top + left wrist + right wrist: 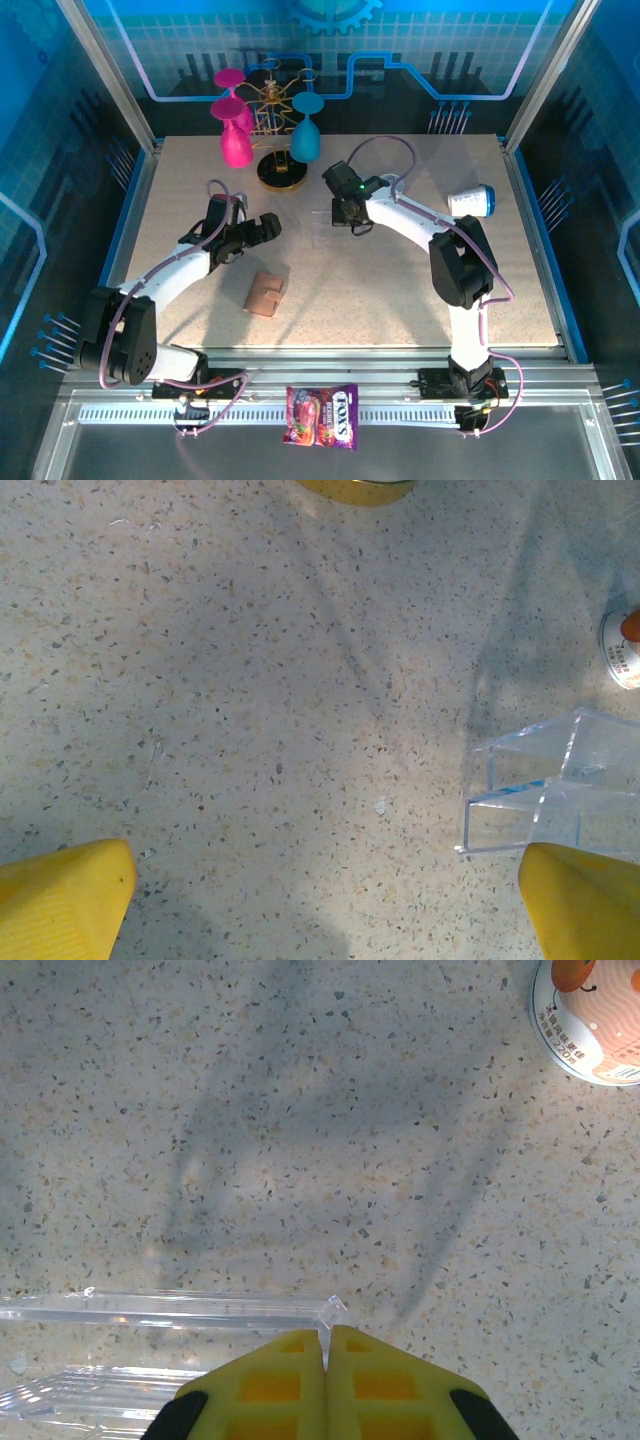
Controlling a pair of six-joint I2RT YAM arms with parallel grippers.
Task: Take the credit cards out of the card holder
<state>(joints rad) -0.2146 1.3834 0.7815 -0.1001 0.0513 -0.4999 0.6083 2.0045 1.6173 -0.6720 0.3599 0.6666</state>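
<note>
You'll find the card holder point(267, 294) lying flat on the bench point(400, 290), a little left of the middle and in the half nearer the arm bases, with open surface all round it. It's a small tan-brown wallet, turned slightly askew, with a faint line running along its length and its right-hand part ending in a stepped edge. From the top camera it's too small to tell whether the credit cards sit inside.
</note>
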